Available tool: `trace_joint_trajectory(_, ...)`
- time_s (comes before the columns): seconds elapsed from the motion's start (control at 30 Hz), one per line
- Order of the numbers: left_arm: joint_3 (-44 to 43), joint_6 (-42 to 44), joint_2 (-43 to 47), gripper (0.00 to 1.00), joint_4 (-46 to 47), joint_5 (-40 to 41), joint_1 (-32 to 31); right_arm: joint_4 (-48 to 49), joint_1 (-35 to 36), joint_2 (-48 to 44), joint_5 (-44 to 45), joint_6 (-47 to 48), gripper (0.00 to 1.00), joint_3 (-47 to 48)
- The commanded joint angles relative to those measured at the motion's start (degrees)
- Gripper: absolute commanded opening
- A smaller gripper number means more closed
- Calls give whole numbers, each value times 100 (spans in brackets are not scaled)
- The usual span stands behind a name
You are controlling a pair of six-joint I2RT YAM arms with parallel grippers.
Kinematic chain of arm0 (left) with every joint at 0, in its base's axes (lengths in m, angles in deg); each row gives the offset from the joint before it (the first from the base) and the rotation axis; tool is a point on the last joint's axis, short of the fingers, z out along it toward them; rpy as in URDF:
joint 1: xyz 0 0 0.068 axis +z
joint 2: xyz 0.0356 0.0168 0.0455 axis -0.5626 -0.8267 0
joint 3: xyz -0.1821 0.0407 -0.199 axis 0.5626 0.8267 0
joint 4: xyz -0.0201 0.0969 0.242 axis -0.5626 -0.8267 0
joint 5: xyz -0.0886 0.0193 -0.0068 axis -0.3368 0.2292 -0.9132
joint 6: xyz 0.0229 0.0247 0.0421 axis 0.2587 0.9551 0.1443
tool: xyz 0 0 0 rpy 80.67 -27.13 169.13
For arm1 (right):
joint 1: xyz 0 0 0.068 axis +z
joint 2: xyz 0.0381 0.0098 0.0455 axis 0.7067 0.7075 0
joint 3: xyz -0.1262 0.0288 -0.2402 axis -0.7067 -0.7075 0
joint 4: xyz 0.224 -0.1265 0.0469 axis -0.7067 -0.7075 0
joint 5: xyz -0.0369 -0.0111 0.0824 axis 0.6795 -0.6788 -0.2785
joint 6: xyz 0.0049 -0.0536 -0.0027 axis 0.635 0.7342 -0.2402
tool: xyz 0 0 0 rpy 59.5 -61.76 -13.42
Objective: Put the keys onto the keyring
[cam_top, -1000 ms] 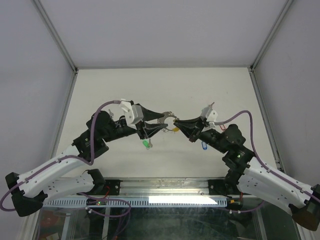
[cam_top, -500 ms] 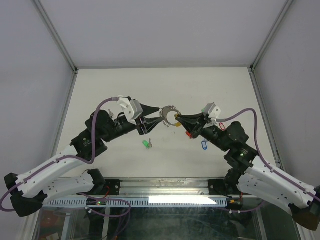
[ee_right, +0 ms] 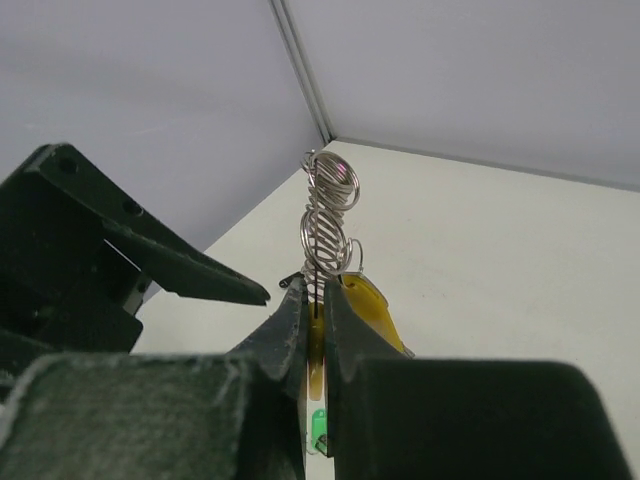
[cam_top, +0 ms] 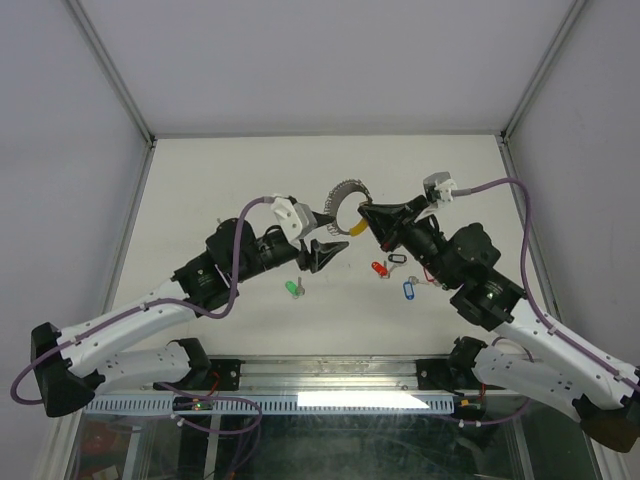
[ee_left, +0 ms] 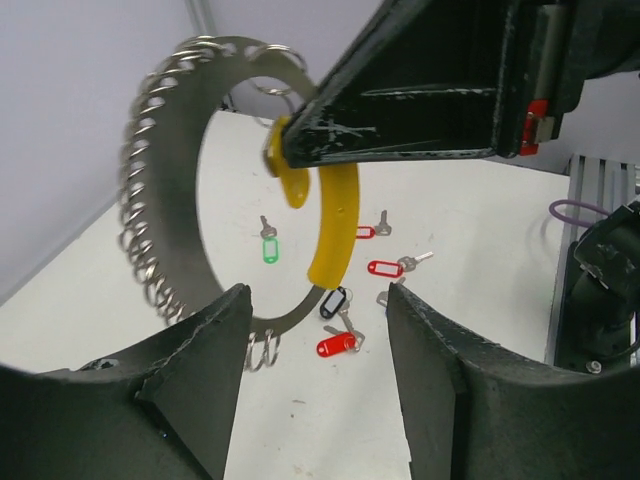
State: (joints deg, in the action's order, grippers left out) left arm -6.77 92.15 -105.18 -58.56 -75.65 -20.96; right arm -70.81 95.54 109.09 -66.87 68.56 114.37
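Setting: a white table (cam_top: 200,180) boxed in by plain grey walls (cam_top: 300,60), with both arms reaching over its middle.
Keyring: the keyring (cam_top: 340,189) is off the table and stands on edge in the air. Its coiled arc curves up and away from the right gripper's tips.
Right gripper: the right gripper (cam_top: 365,212) is clamped narrow on the ring's yellow segment (ee_left: 335,220). Its wrist view shows the ring's thin edge sandwiched between the fingers.
Left gripper: the left gripper (cam_top: 335,238) stands moderately wide and holds nothing. The ring's lower arc sits just ahead of its tips, and no contact is visible.
Keys: the keys lie on the table below both grippers. The green-tagged key (cam_top: 293,288) is under the left gripper. The red-tagged key (cam_top: 379,268), black-tagged key (cam_top: 396,259) and blue-tagged key (cam_top: 408,290) are under the right. None appears threaded on the ring.
Step in hand: probably the right gripper presents the ring while the left moves in to take hold of it.
Doing it well: the right clamp should be firm enough that the ring cannot swivel. The left gripper should move in and close on the ring.
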Motion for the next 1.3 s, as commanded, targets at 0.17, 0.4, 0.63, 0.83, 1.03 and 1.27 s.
trace_joint_trajectory(0.17, -428, 1056, -835, 58, 654, 615, -598, -69, 37, 106, 351, -773, 0, 504)
trace_joint_trajectory(0.4, -675, 1359, -1197, 57, 671, 1272, -805, -121, 41, 75, 305, -933, 0, 508)
trace_joint_trajectory(0.63, -868, 1410, -1359, 41, 717, 1316, -832, -241, 59, 88, 366, -1004, 0, 475)
trace_joint_trajectory(0.83, -868, 1415, -1371, 23, 677, 1360, -835, -279, 65, 51, 377, -1034, 0, 476)
trace_joint_trajectory(1.03, -770, 1419, -1234, 0, 632, 1294, -835, -366, 67, 5, 171, -851, 2, 567)
trace_joint_trajectory(1.27, -276, 1337, -655, 0, 942, 1010, -816, -1012, 70, -314, -1125, 103, 43, 883)
